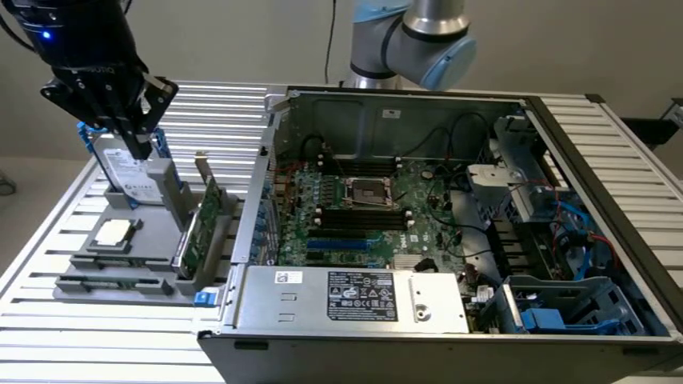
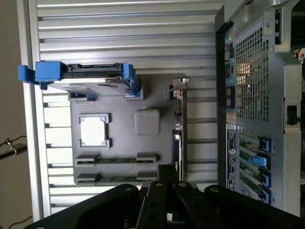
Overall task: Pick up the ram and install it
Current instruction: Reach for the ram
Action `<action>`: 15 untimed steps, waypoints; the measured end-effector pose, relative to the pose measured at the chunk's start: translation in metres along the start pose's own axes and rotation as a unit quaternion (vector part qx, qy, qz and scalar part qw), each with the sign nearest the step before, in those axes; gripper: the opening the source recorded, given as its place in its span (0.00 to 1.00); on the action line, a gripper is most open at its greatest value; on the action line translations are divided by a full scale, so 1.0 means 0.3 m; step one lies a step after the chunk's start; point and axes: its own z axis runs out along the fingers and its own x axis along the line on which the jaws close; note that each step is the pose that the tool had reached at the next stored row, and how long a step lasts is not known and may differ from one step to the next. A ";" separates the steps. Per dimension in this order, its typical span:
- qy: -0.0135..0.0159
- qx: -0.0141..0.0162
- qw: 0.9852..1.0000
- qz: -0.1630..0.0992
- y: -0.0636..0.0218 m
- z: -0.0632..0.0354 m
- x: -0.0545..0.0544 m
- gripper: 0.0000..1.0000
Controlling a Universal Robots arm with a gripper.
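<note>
Two rams lie flat in slots at the front of the grey holder [image 1: 149,240]: thin green sticks, one [image 2: 116,159] beside the other [image 2: 112,179]. In the exterior view a ram [image 1: 112,282] shows at the holder's near edge. My black gripper [image 1: 139,148] hangs high over the back of the holder, above the hard drive, well apart from the rams. Its fingers [image 2: 159,191] are shut together with nothing between them. The open computer case [image 1: 449,208] shows its motherboard with dark memory slots [image 1: 363,218].
On the holder also stand a hard drive in a blue caddy [image 2: 81,76], a square silver processor [image 2: 93,131], a grey block [image 2: 147,121] and an upright green expansion card [image 1: 203,228]. The slatted metal table [image 1: 96,344] carries everything. The case wall [image 2: 252,95] stands close to the holder.
</note>
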 end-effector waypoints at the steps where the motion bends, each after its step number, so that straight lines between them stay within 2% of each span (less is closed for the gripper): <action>1: 0.000 0.000 1.000 0.000 -0.003 0.000 0.007 0.11; 8: 0.000 0.000 1.000 -0.002 -0.026 0.002 0.054 0.11; 15: 0.001 0.000 1.000 -0.005 -0.061 0.014 0.067 0.11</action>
